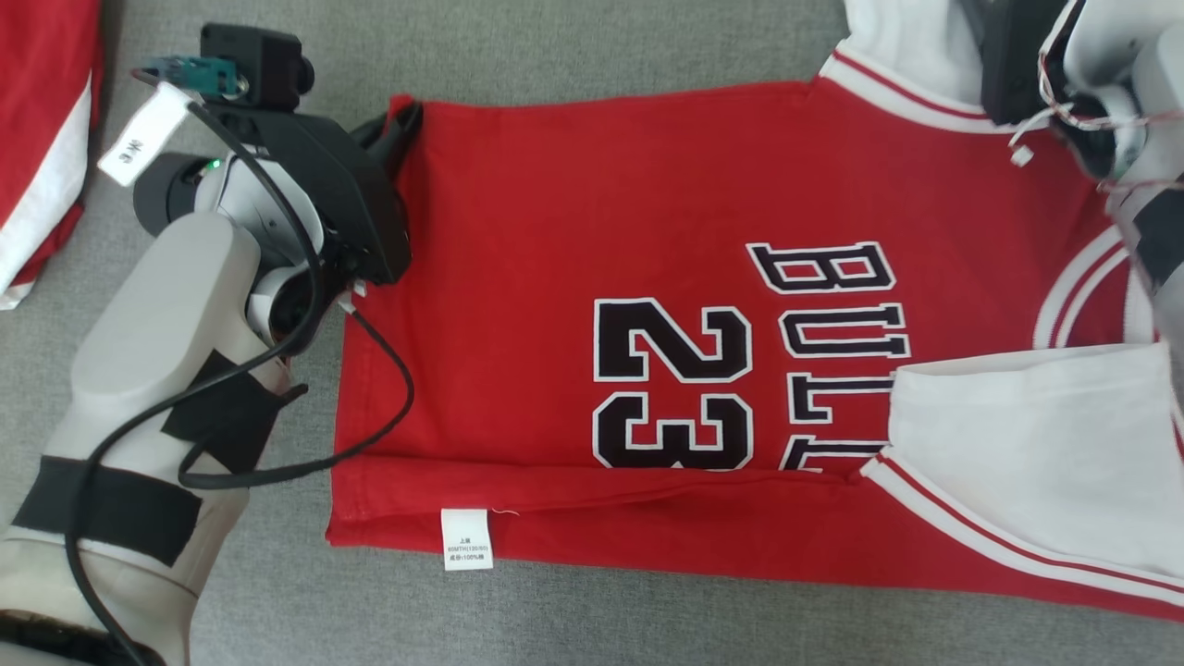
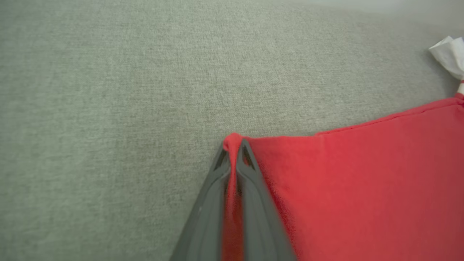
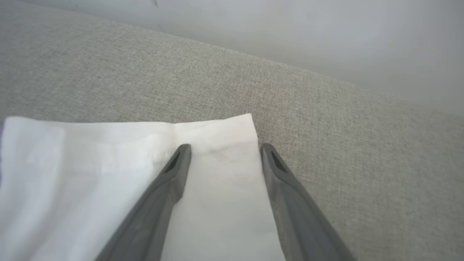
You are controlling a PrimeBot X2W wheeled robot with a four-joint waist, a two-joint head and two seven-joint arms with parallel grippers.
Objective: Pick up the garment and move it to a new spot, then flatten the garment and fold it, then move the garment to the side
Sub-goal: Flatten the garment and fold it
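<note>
A far-left corner of the garment [image 1: 573, 231] is pinched by the left gripper [image 2: 235, 145] for flattening; the right gripper [image 3: 224, 152] is held wide.

A red jersey [image 1: 573, 203] is lying spread flat on a grey fabric surface [image 1: 555, 46], with its hem toward the left of the head view. Black, white-edged lettering and the number 23 [image 1: 673, 384] are facing up, turned sideways. A white sleeve [image 1: 1027, 444] is lying across the chest. The near side edge is folding over, baring a small white label [image 1: 466, 538]. The left pincer [image 2: 235, 145] is pinching the far hem corner.
</note>
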